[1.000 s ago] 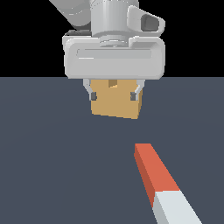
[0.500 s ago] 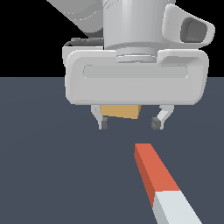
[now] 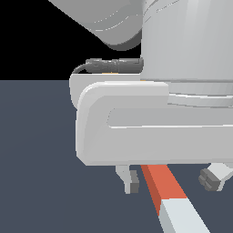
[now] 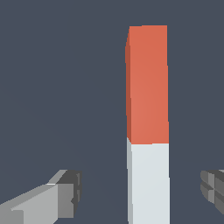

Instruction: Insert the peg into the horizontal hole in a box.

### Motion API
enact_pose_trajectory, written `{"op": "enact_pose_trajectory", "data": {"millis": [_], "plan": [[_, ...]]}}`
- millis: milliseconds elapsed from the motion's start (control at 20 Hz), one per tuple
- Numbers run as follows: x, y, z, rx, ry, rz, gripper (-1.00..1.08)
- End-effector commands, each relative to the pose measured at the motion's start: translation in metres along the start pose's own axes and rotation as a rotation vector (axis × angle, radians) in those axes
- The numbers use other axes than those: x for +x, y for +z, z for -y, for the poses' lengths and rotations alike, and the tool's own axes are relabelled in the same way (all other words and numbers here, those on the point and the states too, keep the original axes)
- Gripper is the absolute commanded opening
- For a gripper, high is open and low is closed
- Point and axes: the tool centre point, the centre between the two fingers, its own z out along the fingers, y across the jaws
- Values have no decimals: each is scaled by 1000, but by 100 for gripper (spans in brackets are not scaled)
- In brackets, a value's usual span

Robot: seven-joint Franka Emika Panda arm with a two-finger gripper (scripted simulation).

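Note:
The peg lies flat on the dark floor, with a red-orange half and a pale grey-white half. My gripper is open and fills most of the exterior view. Its two fingertips stand either side of the peg without touching it. In the wrist view the peg runs between the fingers. There the gripper straddles the white half just past the colour seam. The box and its hole are hidden behind the hand.
Only the flat dark grey floor surrounds the peg. The arm's body blocks the upper part of the exterior view on its right.
The hand has come away from the box toward the camera and lower. It now straddles the peg and covers the box, which showed earlier. The peg has not moved.

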Motion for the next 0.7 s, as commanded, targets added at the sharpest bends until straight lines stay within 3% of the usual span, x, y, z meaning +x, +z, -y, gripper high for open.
{"op": "enact_pose_trajectory", "data": {"millis": [0, 650], "plan": [[-12, 5, -6, -2, -7, -1, 100], [-36, 16, -19, -3, -17, -2, 100]]}}
